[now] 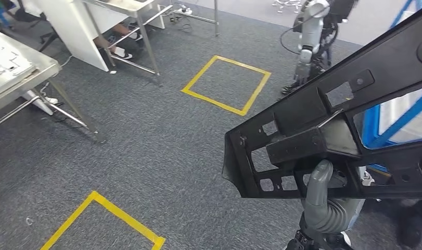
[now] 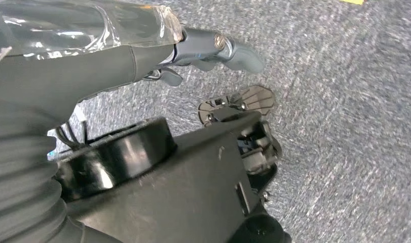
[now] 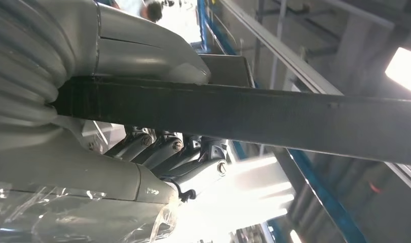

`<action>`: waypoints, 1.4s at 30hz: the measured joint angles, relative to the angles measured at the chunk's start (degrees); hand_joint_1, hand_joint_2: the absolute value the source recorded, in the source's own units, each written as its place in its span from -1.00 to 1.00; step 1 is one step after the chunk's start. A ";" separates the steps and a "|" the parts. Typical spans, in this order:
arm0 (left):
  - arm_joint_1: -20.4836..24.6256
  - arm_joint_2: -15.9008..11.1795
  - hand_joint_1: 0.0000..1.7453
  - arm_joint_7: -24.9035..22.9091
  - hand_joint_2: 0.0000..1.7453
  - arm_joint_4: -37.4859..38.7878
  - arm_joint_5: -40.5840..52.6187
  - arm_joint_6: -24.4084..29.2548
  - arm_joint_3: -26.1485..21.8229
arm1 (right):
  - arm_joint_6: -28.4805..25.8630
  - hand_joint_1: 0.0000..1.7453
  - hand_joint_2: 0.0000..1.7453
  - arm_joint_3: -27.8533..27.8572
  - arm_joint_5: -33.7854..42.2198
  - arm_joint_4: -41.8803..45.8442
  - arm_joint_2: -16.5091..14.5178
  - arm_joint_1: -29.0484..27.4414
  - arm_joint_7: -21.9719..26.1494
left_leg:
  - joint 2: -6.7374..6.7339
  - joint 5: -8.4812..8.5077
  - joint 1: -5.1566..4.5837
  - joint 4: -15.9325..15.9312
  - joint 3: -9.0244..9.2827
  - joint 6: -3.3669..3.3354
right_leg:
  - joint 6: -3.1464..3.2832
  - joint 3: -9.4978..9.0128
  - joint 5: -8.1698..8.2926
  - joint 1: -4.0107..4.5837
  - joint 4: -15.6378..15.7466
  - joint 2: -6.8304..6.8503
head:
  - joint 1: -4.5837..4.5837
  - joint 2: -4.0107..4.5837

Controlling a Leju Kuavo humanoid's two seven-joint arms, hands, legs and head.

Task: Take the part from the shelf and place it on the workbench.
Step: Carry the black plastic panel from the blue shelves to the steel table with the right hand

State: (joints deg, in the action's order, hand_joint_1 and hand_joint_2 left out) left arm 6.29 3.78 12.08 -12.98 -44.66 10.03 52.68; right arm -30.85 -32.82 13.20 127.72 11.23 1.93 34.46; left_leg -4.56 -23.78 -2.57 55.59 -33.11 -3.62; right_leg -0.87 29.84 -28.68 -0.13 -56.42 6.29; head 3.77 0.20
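Note:
The part [image 1: 323, 130] is a big black plastic frame with several cut-outs, held slanted at the right of the head view. My right hand [image 1: 323, 195] grips its lower edge from below, grey thumb up against the frame. In the right wrist view the part's black bar [image 3: 274, 114] runs between the thumb [image 3: 142, 48] and the fingers [image 3: 167, 157]. The steel workbench [image 1: 26, 78] stands at the far left. Behind the part shows the blue shelf frame [image 1: 401, 125]. My left hand [image 2: 213, 48] hangs over the carpet, fingers apart and holding nothing.
Two yellow tape squares [image 1: 227, 83] [image 1: 110, 219] mark the grey carpet. Another silver robot [image 1: 312, 36] stands at the back right. A white desk [image 1: 78, 31] and steel table legs [image 1: 146, 41] stand at the back left, with a person's feet [image 1: 117, 49] under them.

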 joint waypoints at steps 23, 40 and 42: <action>-0.21 -0.11 -1.00 -0.29 1.00 0.04 -0.94 -0.61 -0.02 | 0.18 1.00 1.00 -0.67 0.91 -1.71 -0.32 -0.02 -1.52 | 5.20 -7.68 1.92 17.37 -7.88 2.04 | 0.54 1.15 0.81 -0.19 -0.19 -3.85 | -0.12 -0.01; 0.02 -0.57 -1.00 -1.18 1.00 0.07 -0.67 -1.57 -0.07 | -0.37 1.00 1.00 -0.90 1.45 -3.07 -0.50 -0.24 -1.37 | 8.80 1.20 1.67 -1.92 1.60 -0.76 | -2.29 6.89 -3.85 -0.74 -12.84 -6.22 | -0.40 0.00; 0.00 -0.59 -1.00 -1.20 1.00 0.07 -0.62 -1.42 -0.07 | -0.38 1.00 1.00 -0.92 1.45 -3.19 -0.50 -0.20 -1.38 | 10.46 0.69 2.02 -1.11 1.48 0.03 | -3.04 3.85 0.35 -1.40 -5.12 -8.28 | -0.47 0.00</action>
State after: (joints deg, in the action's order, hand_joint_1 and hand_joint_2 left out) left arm 6.29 3.19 10.88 -12.91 -45.28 8.61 52.61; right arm -31.22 -33.74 14.65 124.54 10.73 1.73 33.09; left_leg 5.90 -23.10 -0.55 54.48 -31.63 -3.59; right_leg -3.91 33.69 -28.34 -1.53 -61.54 -1.98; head 3.29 0.20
